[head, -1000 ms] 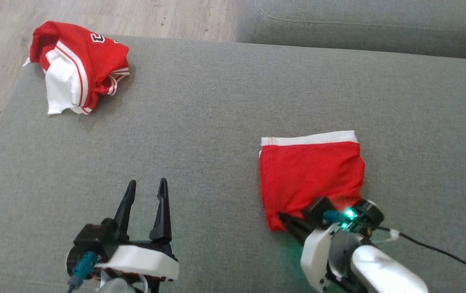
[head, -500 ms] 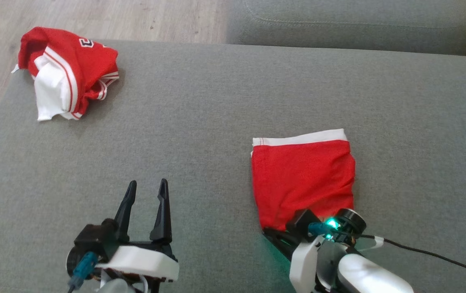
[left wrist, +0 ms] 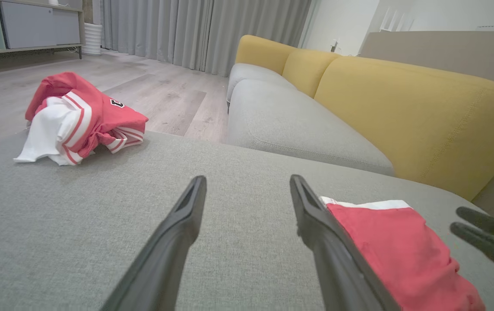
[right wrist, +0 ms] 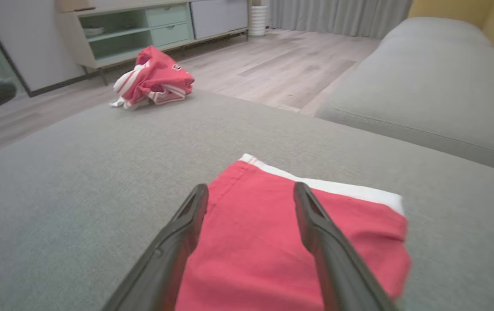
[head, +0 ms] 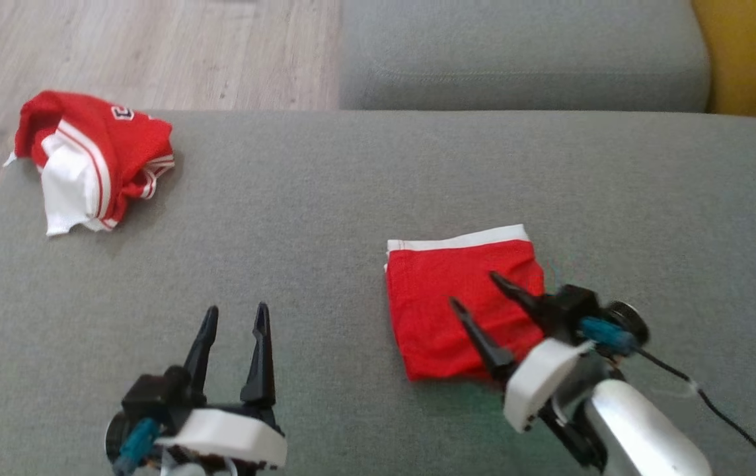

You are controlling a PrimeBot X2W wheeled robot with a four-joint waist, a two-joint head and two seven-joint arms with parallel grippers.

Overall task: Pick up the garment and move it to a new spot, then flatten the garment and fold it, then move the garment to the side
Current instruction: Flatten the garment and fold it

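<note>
The folded red garment (head: 460, 304) with a white band along its far edge lies flat on the grey cushion (head: 325, 218), right of centre. My right gripper (head: 476, 291) hovers over the garment's near half, open, nothing between its fingers. The right wrist view shows the garment (right wrist: 251, 233) spread beneath the parted fingers (right wrist: 186, 216). Further left, my left gripper (head: 236, 317) stands open over bare cushion, holding nothing. In the left wrist view the garment (left wrist: 398, 246) lies to the right of my left gripper (left wrist: 247, 185).
A crumpled red and white jersey (head: 87, 162) sits at the cushion's far left corner, close to the edge above the wooden floor (head: 153, 53). A second grey seat cushion (head: 523, 59) lies behind, with a yellow backrest (left wrist: 415, 112) at the right.
My right gripper has let go of the garment's near edge, opened and lifted above it. The head camera has shifted, so the whole scene sits lower and further left.
</note>
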